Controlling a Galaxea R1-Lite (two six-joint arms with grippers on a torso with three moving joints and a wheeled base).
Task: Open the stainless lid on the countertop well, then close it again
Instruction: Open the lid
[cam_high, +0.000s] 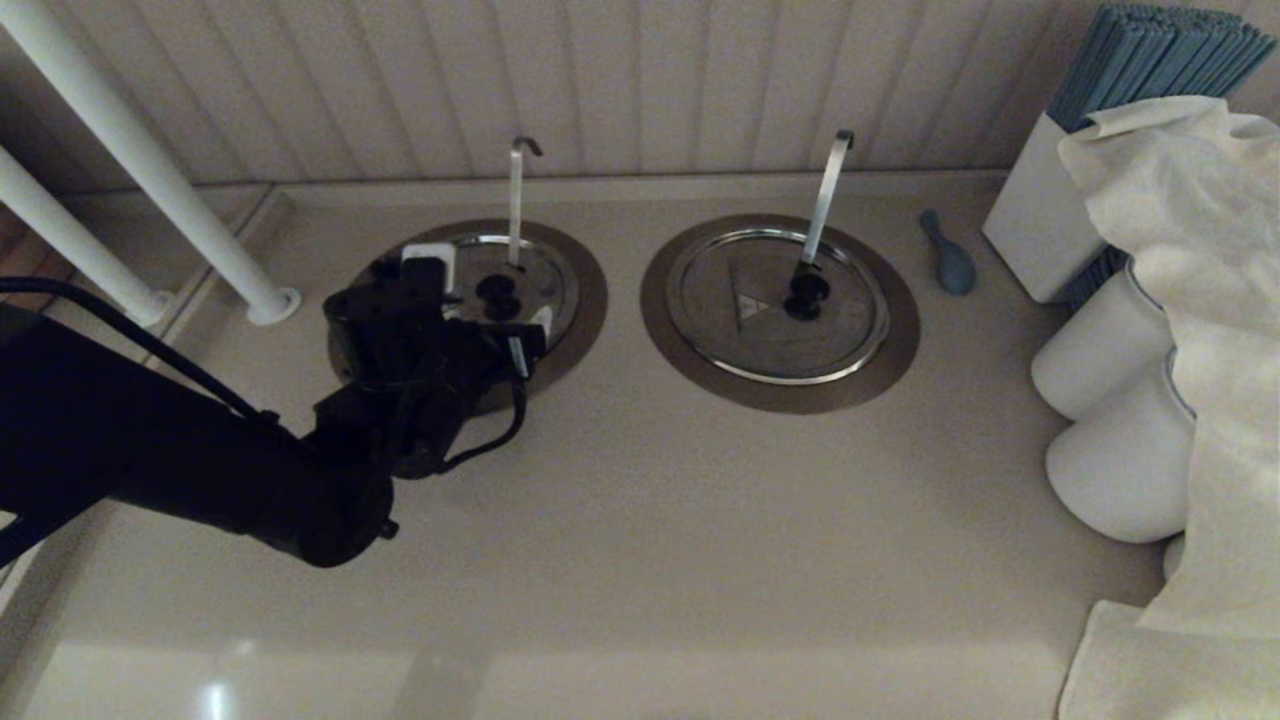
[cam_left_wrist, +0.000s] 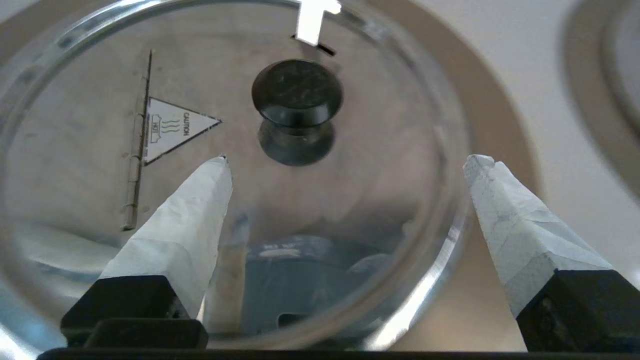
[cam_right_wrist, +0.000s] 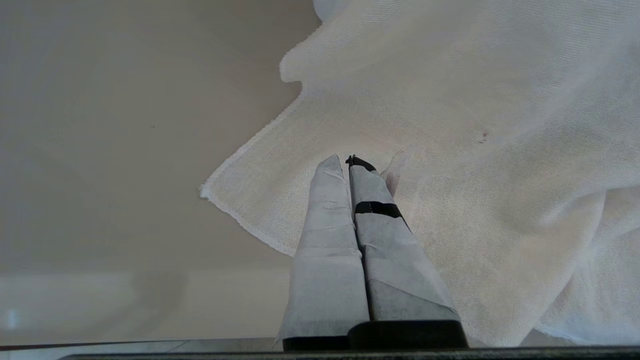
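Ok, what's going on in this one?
The left gripper is open and poised over the stainless lid, its fingers either side of the black knob but short of it. The lid sits flat and closed on the countertop well. The right gripper is shut and idle over a white cloth.

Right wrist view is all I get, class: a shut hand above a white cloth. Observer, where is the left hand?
Observer: The left hand hangs open over the stainless lid.
Operator: Is it holding the knob?
Observer: No. The black knob sits ahead of the hand, untouched.
Operator: Is the lid raised?
Observer: No. In the head view it lies flat in the countertop well.
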